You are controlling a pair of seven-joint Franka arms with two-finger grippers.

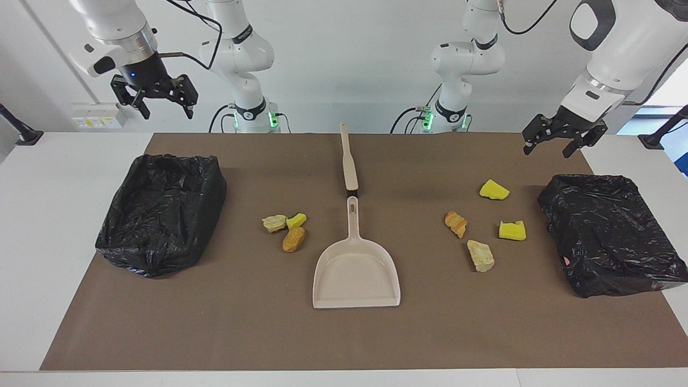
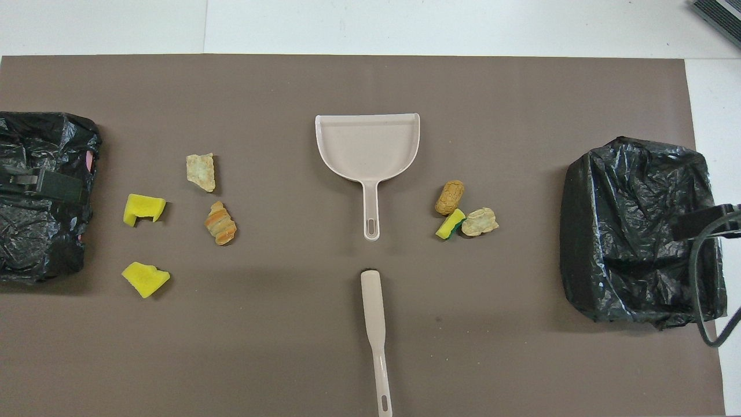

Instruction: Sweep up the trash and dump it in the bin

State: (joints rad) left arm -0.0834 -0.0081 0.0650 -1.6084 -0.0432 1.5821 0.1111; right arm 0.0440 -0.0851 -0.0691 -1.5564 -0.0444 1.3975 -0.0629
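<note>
The trash lies on the brown mat in two groups beside the beige dustpan. Toward the right arm's end are a tan chunk, a yellow sponge piece and a brown lump. Toward the left arm's end are two yellow sponge pieces, an orange-brown lump and a beige chunk. The brush lies in line with the dustpan's handle, nearer to the robots. My right gripper hangs open, high up by one bin. My left gripper hangs open over the mat's corner by the other bin.
Both bins are lined with crumpled black bags and stand at the two ends of the mat. White table borders the mat on each side. A cable loop hangs over the bin at the right arm's end.
</note>
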